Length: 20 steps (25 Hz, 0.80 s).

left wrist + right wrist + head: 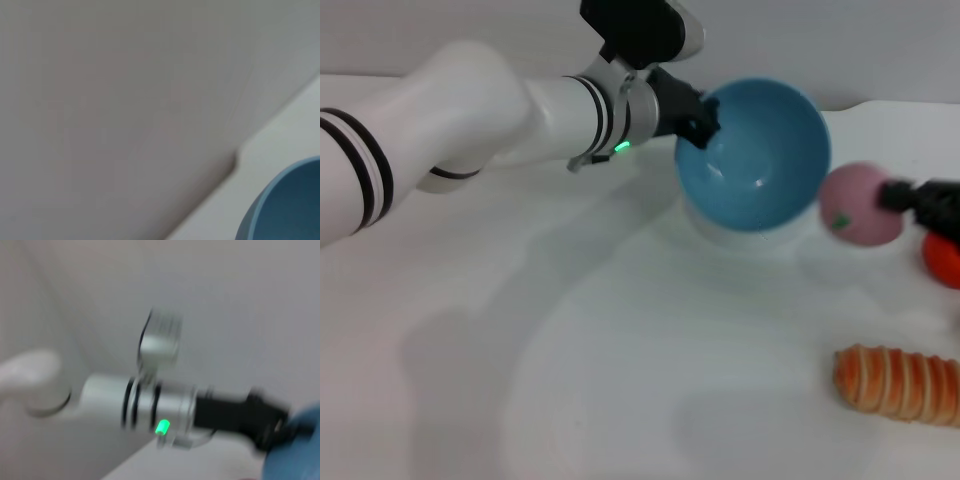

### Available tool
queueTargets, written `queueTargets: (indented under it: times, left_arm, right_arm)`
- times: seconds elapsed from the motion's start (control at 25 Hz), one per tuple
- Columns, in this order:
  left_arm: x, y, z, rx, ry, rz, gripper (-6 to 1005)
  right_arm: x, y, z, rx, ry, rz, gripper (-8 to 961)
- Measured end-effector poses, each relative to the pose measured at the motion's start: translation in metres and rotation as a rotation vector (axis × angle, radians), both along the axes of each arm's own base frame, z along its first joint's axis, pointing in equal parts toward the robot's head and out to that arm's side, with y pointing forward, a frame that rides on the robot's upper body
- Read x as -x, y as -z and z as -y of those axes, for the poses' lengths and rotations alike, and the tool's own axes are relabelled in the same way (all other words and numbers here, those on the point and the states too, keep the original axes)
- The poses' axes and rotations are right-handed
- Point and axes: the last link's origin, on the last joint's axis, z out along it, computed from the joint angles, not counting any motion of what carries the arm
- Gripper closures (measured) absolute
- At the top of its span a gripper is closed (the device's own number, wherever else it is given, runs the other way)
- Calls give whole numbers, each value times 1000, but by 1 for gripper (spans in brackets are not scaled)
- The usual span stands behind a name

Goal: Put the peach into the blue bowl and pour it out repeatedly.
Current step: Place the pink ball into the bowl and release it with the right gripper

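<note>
The blue bowl (760,155) is tilted on its side, its mouth facing me, and looks empty. My left gripper (700,122) is shut on its left rim and holds it up off the table. The bowl's rim also shows in the left wrist view (285,205) and in the right wrist view (300,450). The pink peach (860,205) hangs just right of the bowl, level with its lower rim. My right gripper (900,197) comes in from the right edge and is shut on the peach.
A red-orange round fruit (942,258) lies at the right edge. An orange ribbed roll (898,383) lies at the front right. The white table (620,350) runs back to a grey wall. The left arm (150,402) shows in the right wrist view.
</note>
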Motion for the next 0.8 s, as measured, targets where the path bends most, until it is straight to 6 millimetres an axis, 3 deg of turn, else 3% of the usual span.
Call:
queueTargets:
  times: [0.2,0.32,0.52,0.6,0.8]
  left_arm:
    - [-8,11,11,146,-44,-2,1000]
    - [-13,17,17,213,-67,-71,1001]
    - [-22,20,23,261,-174,-56,1001]
    - [-23,18,26,291,-300,-7,1000]
    - [-22,19,27,289,-337,11,1000]
  right_arm:
    - [-5,-28,-1,-103,19,-22,902]
    - [-4,-31,-4,-111,28,-26,900]
    - [-4,-21,-7,-82,43,-21,897]
    - [-4,-12,-6,-47,48,-31,896]
    - [-8,11,-9,11,96,-8,893]
